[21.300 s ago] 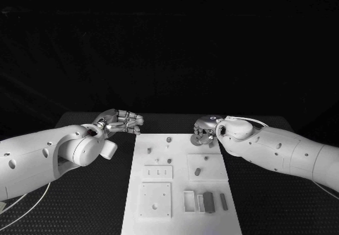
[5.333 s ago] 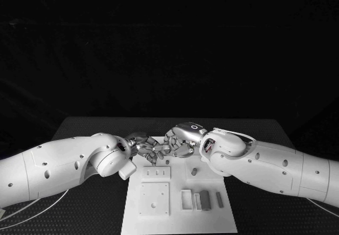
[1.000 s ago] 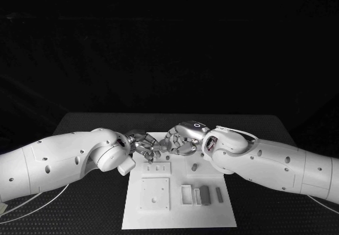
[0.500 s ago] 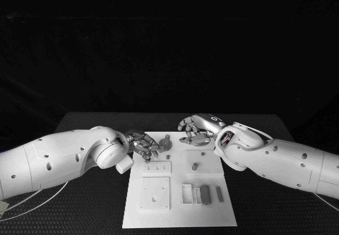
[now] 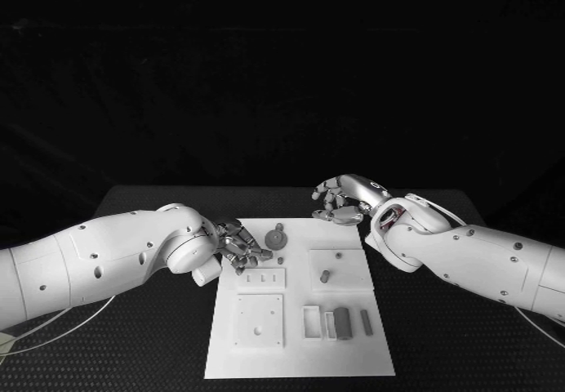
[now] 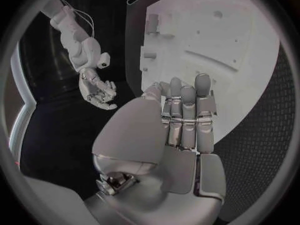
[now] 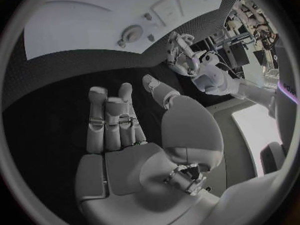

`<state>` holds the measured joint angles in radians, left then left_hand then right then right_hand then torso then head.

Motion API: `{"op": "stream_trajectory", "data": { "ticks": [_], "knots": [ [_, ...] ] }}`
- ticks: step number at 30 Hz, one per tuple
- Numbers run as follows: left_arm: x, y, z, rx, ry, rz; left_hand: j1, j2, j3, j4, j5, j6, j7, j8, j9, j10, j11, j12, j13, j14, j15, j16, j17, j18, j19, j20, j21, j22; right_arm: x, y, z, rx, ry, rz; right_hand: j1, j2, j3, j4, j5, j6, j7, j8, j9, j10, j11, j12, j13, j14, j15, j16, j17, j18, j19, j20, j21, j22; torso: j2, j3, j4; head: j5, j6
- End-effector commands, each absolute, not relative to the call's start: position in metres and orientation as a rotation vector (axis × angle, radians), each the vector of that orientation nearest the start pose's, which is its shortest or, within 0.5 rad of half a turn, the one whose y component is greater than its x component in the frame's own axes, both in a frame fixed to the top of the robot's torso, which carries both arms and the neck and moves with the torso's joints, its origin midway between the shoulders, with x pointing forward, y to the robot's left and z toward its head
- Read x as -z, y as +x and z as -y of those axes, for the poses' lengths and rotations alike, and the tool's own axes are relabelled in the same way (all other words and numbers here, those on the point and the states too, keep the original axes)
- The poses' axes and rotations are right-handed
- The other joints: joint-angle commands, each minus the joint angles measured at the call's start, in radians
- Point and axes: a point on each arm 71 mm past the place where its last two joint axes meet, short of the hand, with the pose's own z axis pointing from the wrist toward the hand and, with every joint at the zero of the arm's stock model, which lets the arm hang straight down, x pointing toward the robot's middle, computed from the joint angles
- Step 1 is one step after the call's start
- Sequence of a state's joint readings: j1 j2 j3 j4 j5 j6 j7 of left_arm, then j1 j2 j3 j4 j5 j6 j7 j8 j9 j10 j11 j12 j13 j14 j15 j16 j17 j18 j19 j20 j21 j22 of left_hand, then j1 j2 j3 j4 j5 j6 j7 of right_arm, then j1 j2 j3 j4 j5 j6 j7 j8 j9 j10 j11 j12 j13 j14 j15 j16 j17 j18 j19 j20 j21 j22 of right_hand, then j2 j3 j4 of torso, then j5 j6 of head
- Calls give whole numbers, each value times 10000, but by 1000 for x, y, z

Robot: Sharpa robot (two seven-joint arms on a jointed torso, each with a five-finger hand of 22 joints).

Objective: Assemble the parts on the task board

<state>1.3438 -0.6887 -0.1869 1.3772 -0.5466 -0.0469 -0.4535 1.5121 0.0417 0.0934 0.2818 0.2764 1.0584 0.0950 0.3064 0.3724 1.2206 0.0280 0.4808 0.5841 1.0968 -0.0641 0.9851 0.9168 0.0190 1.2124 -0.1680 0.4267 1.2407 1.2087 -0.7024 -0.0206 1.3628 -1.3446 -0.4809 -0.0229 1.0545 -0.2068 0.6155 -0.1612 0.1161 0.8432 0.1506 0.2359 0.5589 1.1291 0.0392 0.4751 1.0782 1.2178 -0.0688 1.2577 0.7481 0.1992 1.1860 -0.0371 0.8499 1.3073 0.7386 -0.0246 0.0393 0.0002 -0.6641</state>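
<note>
Task board [image 5: 353,343] lies lengthwise at table centre. Left hand [image 5: 242,247] at the board's 9 o'clock edge, far half, fingers curled in, nothing seen in them. Right hand [image 5: 345,201] past the board's 1 o'clock corner, over the black table [image 5: 141,204], fingers bent and apart, holding nothing. Round disc part [image 5: 276,238] on the board just beside the left hand, toward 3 o'clock. Dark block [image 5: 343,322] upright near the 5 o'clock corner; thin bar [image 5: 365,323] beside it.

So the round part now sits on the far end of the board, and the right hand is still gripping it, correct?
Not quite. The round part does sit on the far end of the task board, but the right hand holds nothing: the head view shows it off the board, apart from the part, its fingers empty.
</note>
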Motion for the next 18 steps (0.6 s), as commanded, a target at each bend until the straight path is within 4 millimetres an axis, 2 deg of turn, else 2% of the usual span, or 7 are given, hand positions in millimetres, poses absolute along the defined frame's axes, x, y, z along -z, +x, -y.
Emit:
{"op": "stream_trajectory", "data": {
  "ticks": [1, 3, 5, 9, 11, 18],
  "knots": [
    [215, 508, -182, 5498, -5534, -23546, -145, -40, 6, -47, 148, 666, -563, 1062, 3414, 616, -566, 134, 92, 506, -562, 152, 13, 367, 434, -427, 81, 143, 169, 521, 180, -7618, 232, -14868, 146, 15, -2, 46, -17, -3, 48, -27, -15, 7, 26, -43, -15, -38, -5, -24, 15, 626, 7, 2, -34, 150, 2, 18, 17, 1, -48],
    [214, 511, -180, 5188, -5222, -23641, -205, -55, 17, -71, 309, 742, -627, 1178, 3594, 682, -634, 302, 203, 584, -639, 332, 25, 374, 524, -492, 206, 319, 170, 523, 182, -7569, 335, -14883, 155, 22, -5, 40, -17, -2, 48, -27, -15, 6, 26, -42, -21, -39, -5, -25, 15, 626, 6, 3, -36, 151, 8, 3, 14, 8, -81],
    [214, 513, -178, 4946, -4882, -23761, -263, -77, 48, -90, 482, 771, -669, 1265, 3759, 705, -681, 442, 296, 627, -697, 477, 14, 374, 572, -544, 298, 472, 170, 524, 184, -7524, 413, -14891, 162, 28, -9, 35, -18, -2, 48, -28, -15, 5, 27, -41, -26, -41, -4, -25, 16, 626, 4, 4, -37, 152, 1, 5, 15, 21, -103],
    [215, 516, -172, 4173, -3577, -24376, -386, -174, 191, -194, 1019, 789, -733, 1409, 4095, 705, -755, 705, 459, 673, -790, 745, -77, 360, 629, -637, 433, 764, 171, 528, 189, -7370, 508, -14963, 175, 41, -20, 25, -19, -5, 50, -30, -17, 0, 28, -40, -39, -47, -3, -27, 16, 626, 1, 6, -41, 154, -5, 1, 5, 31, -171],
    [214, 516, -168, 4062, -3270, -24550, -421, -196, 239, -226, 1087, 788, -741, 1427, 4156, 702, -766, 748, 483, 679, -804, 792, -107, 357, 642, -654, 450, 808, 171, 529, 191, -7323, 521, -14991, 176, 44, -24, 23, -20, -6, 51, -32, -18, -2, 29, -40, -43, -48, -2, -28, 16, 626, -1, 7, -43, 155, -1, -13, 1, 28, -197],
    [214, 518, -158, 3940, -2766, -24870, -712, -211, 412, -364, 1074, 913, -846, 1617, 4468, 802, -874, 1035, 625, 802, -923, 1118, -198, 348, 818, -754, 660, 909, 172, 531, 191, -7277, 531, -15061, 175, 59, -42, 22, -21, -15, 55, -38, -21, -8, 33, -38, -59, -56, 2, -32, 16, 626, -8, 14, -49, 157, 1, -9, 6, 27, -277]
  ]
}}
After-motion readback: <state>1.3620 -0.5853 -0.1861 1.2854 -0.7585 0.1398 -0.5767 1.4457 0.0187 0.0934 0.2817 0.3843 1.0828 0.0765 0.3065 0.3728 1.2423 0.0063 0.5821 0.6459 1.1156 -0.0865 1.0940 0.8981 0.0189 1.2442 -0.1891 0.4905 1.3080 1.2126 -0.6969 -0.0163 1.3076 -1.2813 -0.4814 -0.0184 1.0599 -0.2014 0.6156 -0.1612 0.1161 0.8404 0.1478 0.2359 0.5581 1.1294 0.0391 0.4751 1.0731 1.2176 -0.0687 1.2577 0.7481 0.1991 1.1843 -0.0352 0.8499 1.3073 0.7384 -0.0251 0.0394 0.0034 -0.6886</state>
